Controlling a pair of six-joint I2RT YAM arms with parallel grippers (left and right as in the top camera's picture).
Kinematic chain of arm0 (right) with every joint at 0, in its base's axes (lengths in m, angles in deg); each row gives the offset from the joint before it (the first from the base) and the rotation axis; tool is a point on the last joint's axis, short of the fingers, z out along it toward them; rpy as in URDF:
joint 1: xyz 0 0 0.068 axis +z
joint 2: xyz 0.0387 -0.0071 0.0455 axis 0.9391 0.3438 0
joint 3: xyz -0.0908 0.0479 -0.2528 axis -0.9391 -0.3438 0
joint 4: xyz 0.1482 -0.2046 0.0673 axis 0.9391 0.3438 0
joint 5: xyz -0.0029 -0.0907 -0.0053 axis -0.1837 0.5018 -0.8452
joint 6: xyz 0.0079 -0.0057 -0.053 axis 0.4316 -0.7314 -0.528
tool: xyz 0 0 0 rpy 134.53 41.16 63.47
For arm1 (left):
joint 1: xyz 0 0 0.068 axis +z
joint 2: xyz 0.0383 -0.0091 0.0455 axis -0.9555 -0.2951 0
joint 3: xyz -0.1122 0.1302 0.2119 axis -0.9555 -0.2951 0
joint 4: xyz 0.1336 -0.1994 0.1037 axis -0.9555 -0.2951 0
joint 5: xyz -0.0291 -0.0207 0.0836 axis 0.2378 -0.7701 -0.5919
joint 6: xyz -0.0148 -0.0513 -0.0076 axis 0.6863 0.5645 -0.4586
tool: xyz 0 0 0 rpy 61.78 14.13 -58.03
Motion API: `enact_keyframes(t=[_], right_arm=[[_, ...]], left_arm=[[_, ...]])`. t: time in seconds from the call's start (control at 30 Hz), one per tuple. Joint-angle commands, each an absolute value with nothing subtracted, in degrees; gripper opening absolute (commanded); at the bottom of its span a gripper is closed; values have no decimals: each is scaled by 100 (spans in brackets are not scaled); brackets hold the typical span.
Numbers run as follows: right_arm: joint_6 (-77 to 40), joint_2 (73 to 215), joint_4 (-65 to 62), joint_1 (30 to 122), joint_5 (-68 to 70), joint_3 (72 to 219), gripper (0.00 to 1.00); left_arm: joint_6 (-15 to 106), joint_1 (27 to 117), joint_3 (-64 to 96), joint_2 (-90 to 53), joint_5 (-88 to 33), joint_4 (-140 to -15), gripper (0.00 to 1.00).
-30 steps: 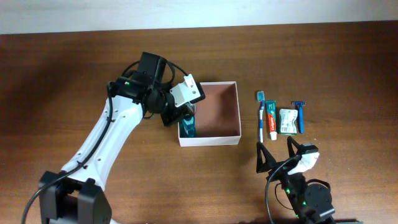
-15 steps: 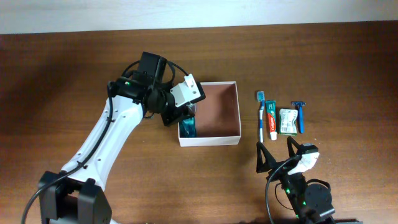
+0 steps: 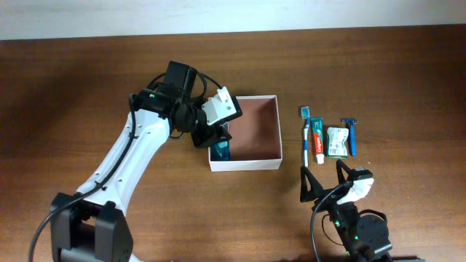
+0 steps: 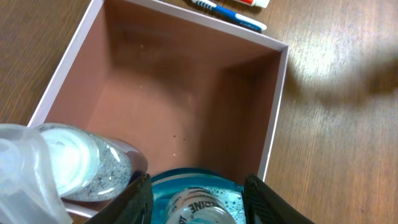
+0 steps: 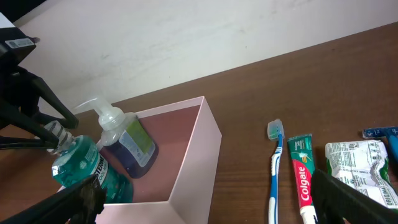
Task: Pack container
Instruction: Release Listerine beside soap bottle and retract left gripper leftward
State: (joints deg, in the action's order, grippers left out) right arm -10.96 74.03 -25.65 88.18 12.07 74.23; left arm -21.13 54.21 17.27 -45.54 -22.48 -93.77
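- The container (image 3: 255, 131) sits in the middle of the bench (image 3: 80, 73), with the toothbrush (image 3: 305, 137), toothpaste (image 3: 317, 140), a small packet (image 3: 336, 142) and a razor (image 3: 351, 136) lined up just to its right, outside it.
- The left gripper (image 4: 198, 198) straddles the top of a teal mouthwash bottle (image 5: 81, 169). The bottle stands in the container's corner beside a soap pump bottle (image 5: 127, 142).
- I cannot tell whether the jaws are pinching the bottle or merely flanking it.
- The right gripper (image 3: 320, 167) rests spread wide and empty, near the row of toiletries.
- The likeliest slip: if the left gripper lifts with a finger rubbing the mouthwash cap, the tall bottle could tip, knock the pump bottle beside it, or fall across the floor space the other items need.
- The bottle stands tight against the thin wall, so a sideways exit could drag or nudge the light container along the bench.
- The four loose items lie close together, and picking one may disturb its neighbours.
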Motion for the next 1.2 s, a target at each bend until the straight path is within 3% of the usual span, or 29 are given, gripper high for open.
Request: enact_keyframes(t=[0.0, 0.13, 0.37, 0.47, 0.6, 0.7, 0.73, 0.83, 0.87, 1.17], right_arm=[[-1110, 7359, -2569, 8783, 1299, 7372, 98], [-1110, 7359, -2569, 8783, 1297, 7372, 98], [-1110, 7359, -2569, 8783, 1297, 7372, 98], [-1110, 7359, -2569, 8783, 1297, 7372, 98], [-1110, 7359, -2569, 8783, 1297, 7372, 98], [-1110, 7359, -2569, 8783, 1297, 7372, 98], [-1110, 7359, -2569, 8783, 1297, 7372, 98], [-1110, 7359, -2569, 8783, 1297, 7372, 98], [-1110, 7359, -2569, 8783, 1297, 7372, 98], [-1110, 7359, -2569, 8783, 1297, 7370, 98]], left_arm=[[-2181, 5425, 1861, -4417, -1929, -9355, 48], [-2181, 5425, 1952, -4233, -1948, -9351, 53], [-1613, 5464, 1981, -3918, -2525, -9111, 54], [-730, 5576, 1981, -3829, -3234, -8794, 54], [1786, 5923, 1981, -3746, -5216, -8422, 55], [2927, 6295, 1981, -3732, -5915, -8300, 61], [3073, 6400, 1981, -3732, -5922, -8287, 71], [3231, 6658, 1981, -3732, -5924, -8313, 86], [3228, 6728, 1981, -3732, -5924, -8363, 99], [3224, 6861, 1979, -3735, -5922, -8461, 99]])
